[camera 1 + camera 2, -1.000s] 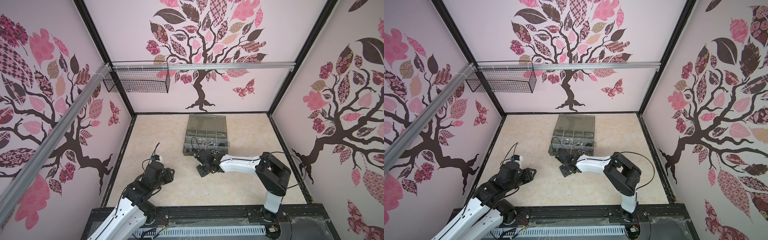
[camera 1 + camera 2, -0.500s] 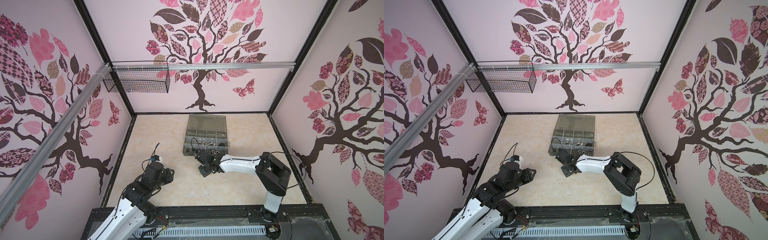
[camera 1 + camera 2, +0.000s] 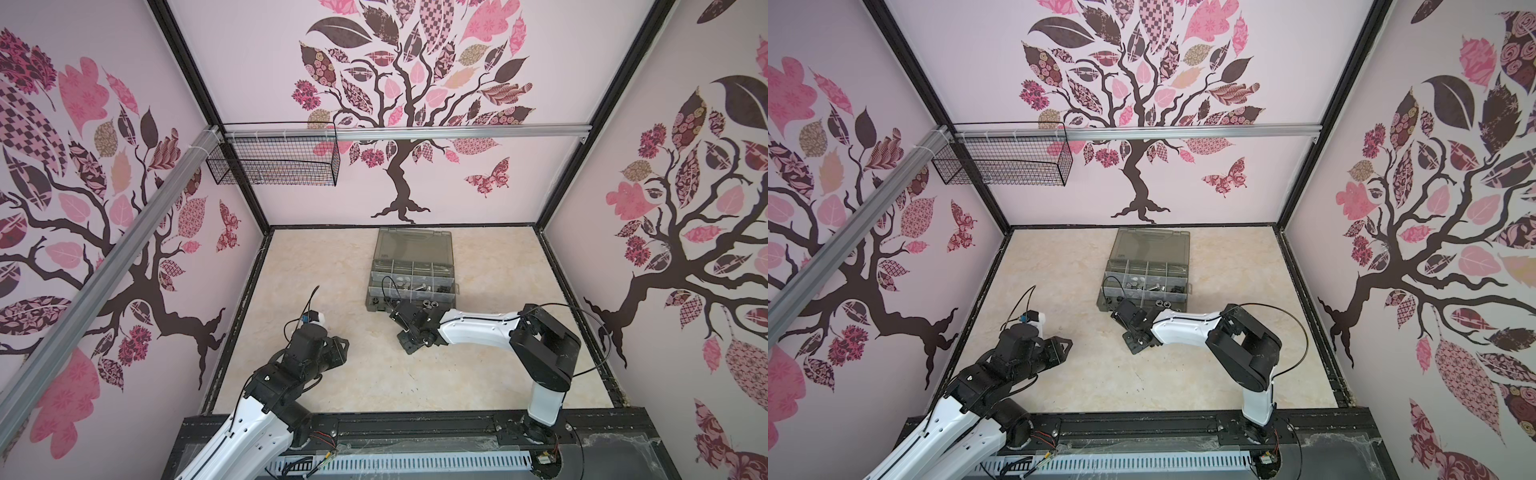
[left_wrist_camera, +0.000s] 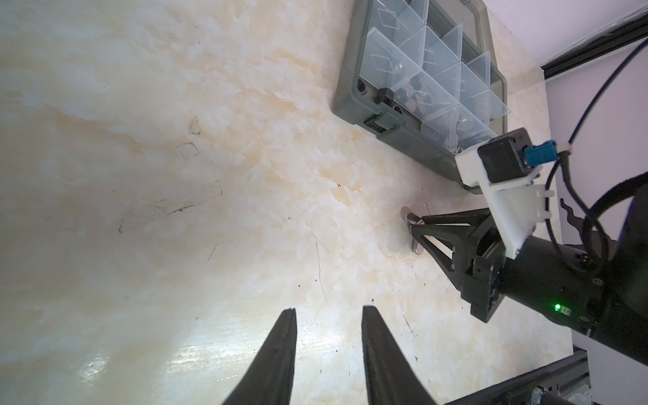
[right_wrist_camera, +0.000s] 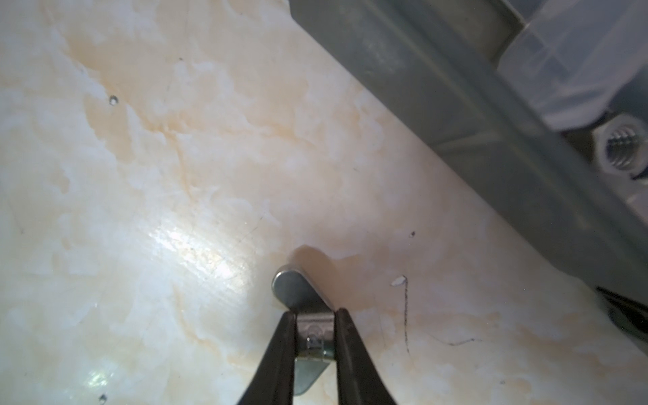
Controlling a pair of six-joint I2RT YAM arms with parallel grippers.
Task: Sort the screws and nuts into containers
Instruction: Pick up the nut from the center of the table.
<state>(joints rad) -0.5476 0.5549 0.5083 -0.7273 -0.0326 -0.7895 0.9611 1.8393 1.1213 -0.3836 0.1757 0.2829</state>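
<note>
The right claw [image 5: 315,314] is gripping a small silver metal wing nut [image 5: 295,288] across its threaded hub, its black fingers [image 5: 278,357] pressing on both sides while the two flat ears are sticking out past the grip. The wing nut is lying on the pale marbled worktop [image 5: 175,175], near its middle and just in front of the front wall of the smoky grey translucent plastic organizer case [image 5: 456,105]. It is probably light and rigid, and its smooth plating is likely slippery. The hub is therefore looking like the safer hold, since a pinch on a thin ear could let it swivel or squirt out. The case is sitting toward the worktop's back edge with its lid [image 3: 413,243] lying open behind it. A silver hex nut [image 5: 620,150] is resting just behind the front wall, and a black hex nut [image 4: 385,94] is sitting in a corner compartment. In both top views more silver and dark pieces are showing in the middle row, too small to tell apart, and several clear-walled compartments are looking empty. The left claw [image 4: 328,310] is hovering over bare worktop, parted a moderate way and holding nothing.
</note>
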